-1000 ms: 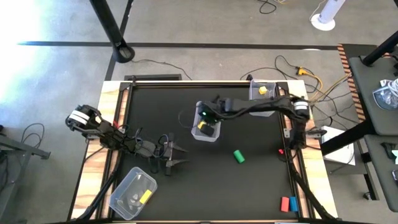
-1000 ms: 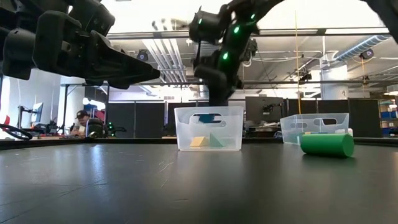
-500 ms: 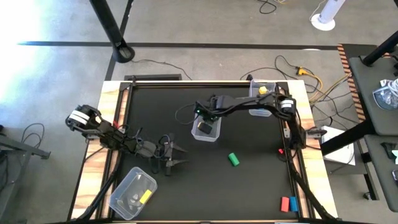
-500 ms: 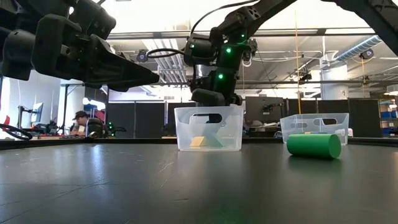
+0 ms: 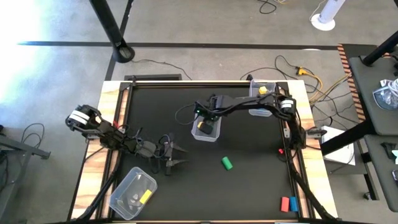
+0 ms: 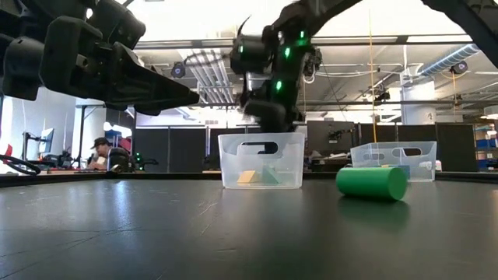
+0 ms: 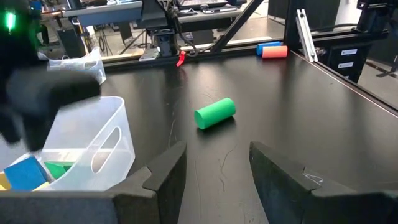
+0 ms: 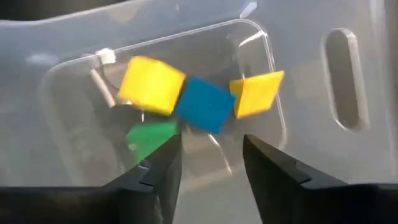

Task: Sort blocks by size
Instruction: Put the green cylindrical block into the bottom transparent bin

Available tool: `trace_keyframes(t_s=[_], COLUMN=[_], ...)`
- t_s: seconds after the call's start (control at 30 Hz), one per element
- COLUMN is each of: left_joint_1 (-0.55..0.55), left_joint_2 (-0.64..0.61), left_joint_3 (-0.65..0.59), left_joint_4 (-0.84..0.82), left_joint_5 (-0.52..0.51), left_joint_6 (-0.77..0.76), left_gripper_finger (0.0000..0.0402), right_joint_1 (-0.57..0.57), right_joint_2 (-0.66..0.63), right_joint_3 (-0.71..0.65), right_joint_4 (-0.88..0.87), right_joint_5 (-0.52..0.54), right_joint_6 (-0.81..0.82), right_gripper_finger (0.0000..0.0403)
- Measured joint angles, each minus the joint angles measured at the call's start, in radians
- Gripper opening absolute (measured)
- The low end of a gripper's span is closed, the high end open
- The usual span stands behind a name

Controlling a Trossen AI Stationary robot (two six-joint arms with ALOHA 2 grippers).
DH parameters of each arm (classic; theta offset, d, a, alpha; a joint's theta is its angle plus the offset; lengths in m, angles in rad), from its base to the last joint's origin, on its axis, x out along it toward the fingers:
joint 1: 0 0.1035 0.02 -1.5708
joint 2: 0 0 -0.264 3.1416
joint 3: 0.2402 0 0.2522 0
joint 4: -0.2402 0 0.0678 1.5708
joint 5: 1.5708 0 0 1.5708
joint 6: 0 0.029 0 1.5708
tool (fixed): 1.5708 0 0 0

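While the left gripper (image 5: 176, 156) hangs low over the near side of the desk (image 5: 249, 186) with jaws wide and empty, a green cylinder (image 5: 227, 163) lies on its side just past it. Farther back, the right gripper (image 5: 205, 126) hovers over the middle clear bin (image 5: 206, 135), jaws parted and empty. Two yellow blocks (image 8: 151, 84), a blue block (image 8: 204, 104) and a green block (image 8: 151, 138) sit inside that bin.

Green cylinder (image 5: 227, 163) on black table (image 5: 261, 186); clear bin (image 8: 298, 81) holds yellow cube (image 8: 151, 84), blue cube (image 8: 204, 104), green block (image 8: 151, 137).
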Motion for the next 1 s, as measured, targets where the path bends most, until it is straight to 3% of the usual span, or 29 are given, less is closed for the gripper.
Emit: trace_keyframes(t_s=[0.1, 0.23, 0.4, 0.63, 0.83, 1.0], left_joint_1=[0.000, 0.000, 0.000, 0.000, 0.000, 0.000], left_joint_2=[0.000, 0.000, 0.000, 0.000, 0.000, 0.000], left_joint_3=[0.000, 0.000, 0.000, 0.001, 0.023, 0.022], left_joint_4=[-0.001, -0.001, 0.000, 0.012, 0.010, -0.001], left_joint_5=[0.000, 0.000, 0.000, 0.000, 0.000, 0.000], left_joint_6=[0.000, 0.000, 0.000, -0.001, -0.022, -0.041], left_gripper_finger=[0.0162, 0.0162, 0.0162, 0.0162, 0.0162, 0.0162], right_joint_1=[0.056, 0.184, 0.403, 0.639, 0.706, 0.701], right_joint_2=[-0.052, -0.133, -0.197, -0.137, -0.125, -0.136], right_joint_3=[0.033, 0.031, -0.014, -0.074, -0.143, -0.237], right_joint_4=[-0.067, -0.110, -0.094, -0.119, -0.218, -0.236], right_joint_5=[0.005, 0.004, 0.002, 0.014, 0.083, 0.089], right_joint_6=[0.018, 0.160, 0.411, 0.891, 1.142, 1.191], right_gripper_finger=[0.0174, 0.0186, 0.0195, 0.0240, 0.0270, 0.0286])
